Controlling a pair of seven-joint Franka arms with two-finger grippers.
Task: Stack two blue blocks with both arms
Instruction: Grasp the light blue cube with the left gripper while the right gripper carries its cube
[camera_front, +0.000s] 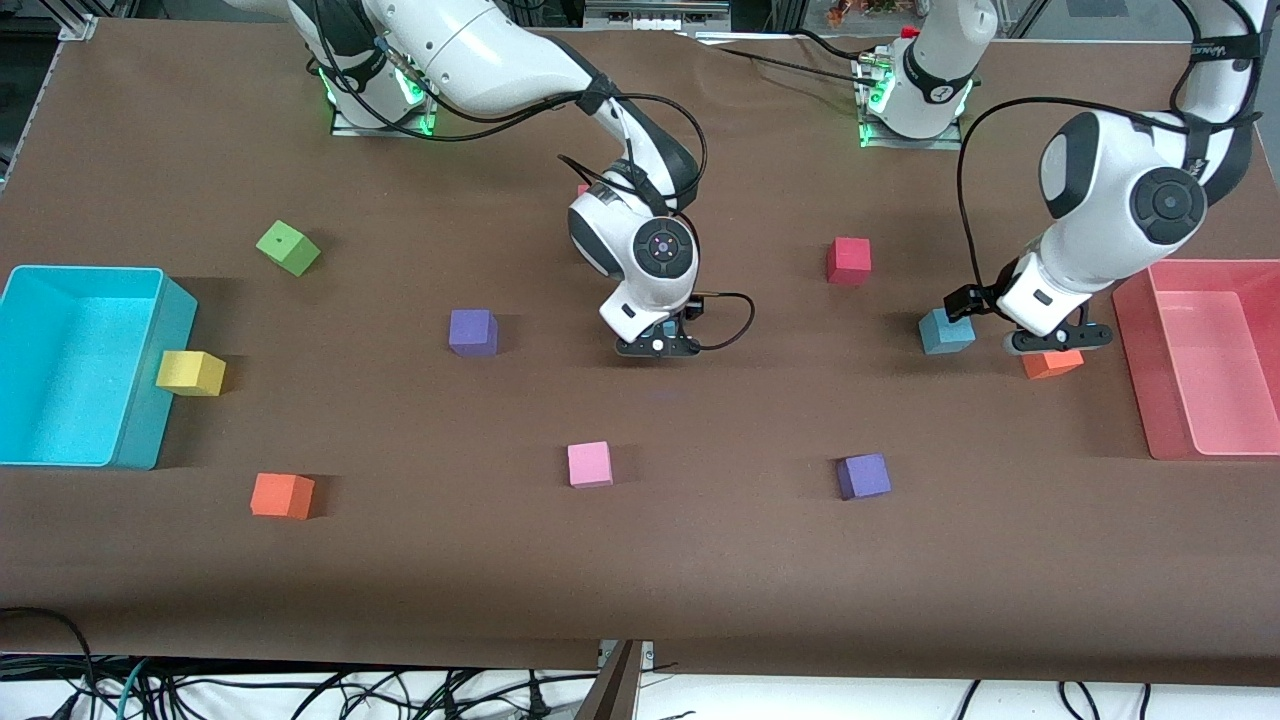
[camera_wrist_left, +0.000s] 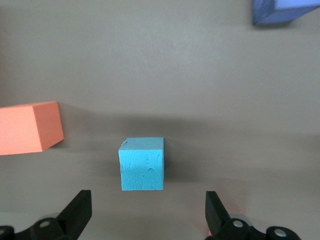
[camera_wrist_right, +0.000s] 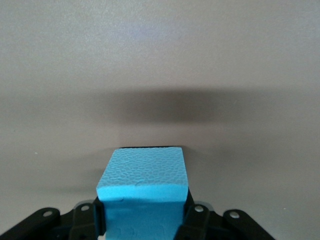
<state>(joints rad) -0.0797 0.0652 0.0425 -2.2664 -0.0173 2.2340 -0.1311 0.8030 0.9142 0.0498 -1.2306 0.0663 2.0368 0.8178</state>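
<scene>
I see a brown table (camera_front: 640, 560) carrying loose foam cubes and two bins. I note a cyan bin (camera_front: 30, 370) at the right arm's end, with a yellow cube (camera_front: 191, 373) touching it, and a pink bin (camera_front: 1160, 400) at the left arm's end. One blue block (camera_front: 945, 331) rests near an orange cube (camera_front: 1052, 364). Green (camera_front: 288, 247), red (camera_front: 848, 260), pink (camera_front: 589, 464), two purple (camera_front: 472, 332) (camera_front: 863, 476) and another orange cube (camera_front: 282, 495) lie apart.
</scene>
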